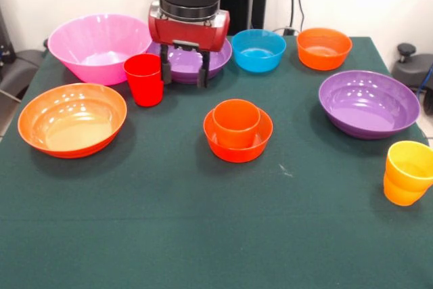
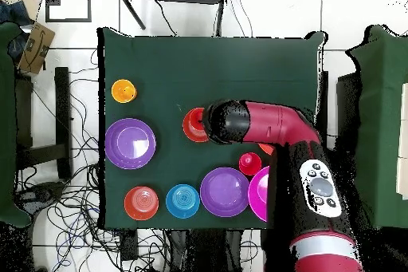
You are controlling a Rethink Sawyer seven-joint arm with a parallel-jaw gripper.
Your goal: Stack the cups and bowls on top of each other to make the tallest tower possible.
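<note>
An orange cup [image 1: 236, 121] stands inside a small orange bowl [image 1: 238, 145] at the table's middle; the overhead view shows much of that bowl [image 2: 192, 125] beside the arm. My gripper [image 1: 184, 78] hangs open and empty, its fingers [image 1: 166, 72] apart in front of a purple bowl [image 1: 193, 59] [image 2: 225, 191]. A red cup [image 1: 144, 79] [image 2: 249, 163] stands just left of the fingers. Behind are a blue bowl [image 1: 258, 50] [image 2: 182, 200] and another small orange bowl [image 1: 324, 48] [image 2: 141, 203]. A second purple bowl [image 1: 369, 103] [image 2: 130, 143] and a yellow-orange cup [image 1: 408, 172] [image 2: 123, 91] sit at the right.
A large pink bowl [image 1: 100, 47] [image 2: 259, 193] and a large orange bowl [image 1: 72, 118] stand at the left in the front view. The dark green cloth [image 1: 203, 235] covers the table. In the overhead view the red arm [image 2: 279, 129] hides the gripper and most of the large orange bowl.
</note>
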